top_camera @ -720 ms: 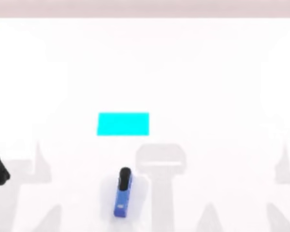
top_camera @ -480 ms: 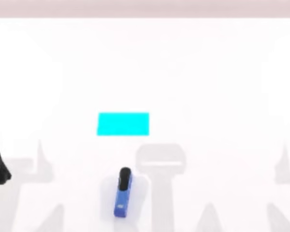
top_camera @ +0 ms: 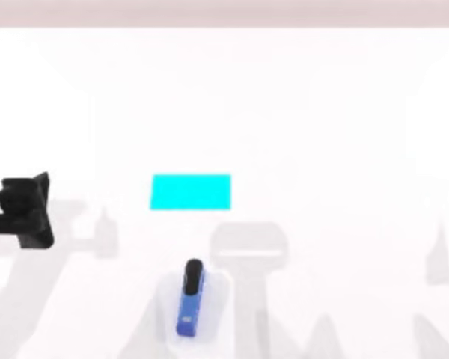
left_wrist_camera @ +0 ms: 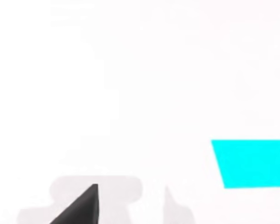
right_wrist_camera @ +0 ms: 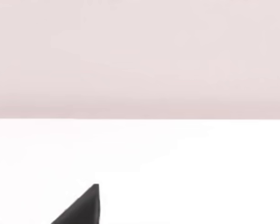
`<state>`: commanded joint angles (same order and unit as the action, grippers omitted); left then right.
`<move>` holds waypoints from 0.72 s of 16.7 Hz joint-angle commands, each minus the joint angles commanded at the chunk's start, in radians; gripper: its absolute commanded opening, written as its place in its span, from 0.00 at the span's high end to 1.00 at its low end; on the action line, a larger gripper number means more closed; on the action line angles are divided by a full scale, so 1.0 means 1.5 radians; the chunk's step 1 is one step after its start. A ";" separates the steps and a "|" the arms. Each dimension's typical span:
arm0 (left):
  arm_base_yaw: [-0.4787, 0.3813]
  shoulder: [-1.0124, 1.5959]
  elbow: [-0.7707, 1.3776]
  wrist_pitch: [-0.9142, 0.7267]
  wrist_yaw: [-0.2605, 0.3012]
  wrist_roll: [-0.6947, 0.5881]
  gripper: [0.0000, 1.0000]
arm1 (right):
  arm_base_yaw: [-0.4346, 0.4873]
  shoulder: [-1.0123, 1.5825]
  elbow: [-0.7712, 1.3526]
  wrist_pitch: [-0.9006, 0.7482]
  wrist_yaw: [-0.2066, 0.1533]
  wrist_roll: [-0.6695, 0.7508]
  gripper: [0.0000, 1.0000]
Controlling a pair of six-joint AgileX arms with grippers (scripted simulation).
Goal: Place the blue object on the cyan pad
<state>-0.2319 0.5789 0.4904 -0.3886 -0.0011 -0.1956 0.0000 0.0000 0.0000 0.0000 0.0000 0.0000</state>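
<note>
The blue object [top_camera: 191, 299], a narrow bar with a black cap at its far end, lies near the table's front edge, just left of centre. The cyan pad [top_camera: 191, 191] lies flat a little beyond it; in the left wrist view the cyan pad [left_wrist_camera: 252, 163] shows only partly. My left gripper [top_camera: 31, 203] hovers at the table's left side, level with the pad and well left of both things. It is open and holds nothing; one dark finger [left_wrist_camera: 81, 209] shows in its wrist view. My right gripper [right_wrist_camera: 135, 207] is out of the top view, open and empty.
The white tabletop [top_camera: 322, 134] carries grey arm shadows along its front. A pale pinkish wall [right_wrist_camera: 140, 56] rises behind the table's far edge in the right wrist view.
My left arm has swung from the left edge farther onto the table, rightward and toward the pad's level. The blue object and the pad have not moved.
</note>
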 joint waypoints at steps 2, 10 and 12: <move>-0.049 0.146 0.102 -0.085 0.000 -0.041 0.00 | 0.000 0.000 0.000 0.000 0.000 0.000 0.00; -0.233 0.639 0.480 -0.400 0.003 -0.195 0.00 | 0.000 0.000 0.000 0.000 0.000 0.000 0.00; -0.268 0.730 0.554 -0.456 0.003 -0.223 0.00 | 0.000 0.000 0.000 0.000 0.000 0.000 0.00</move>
<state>-0.6340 1.6737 1.3211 -1.0727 0.0029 -0.5304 0.0000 0.0000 0.0000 0.0000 0.0000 0.0000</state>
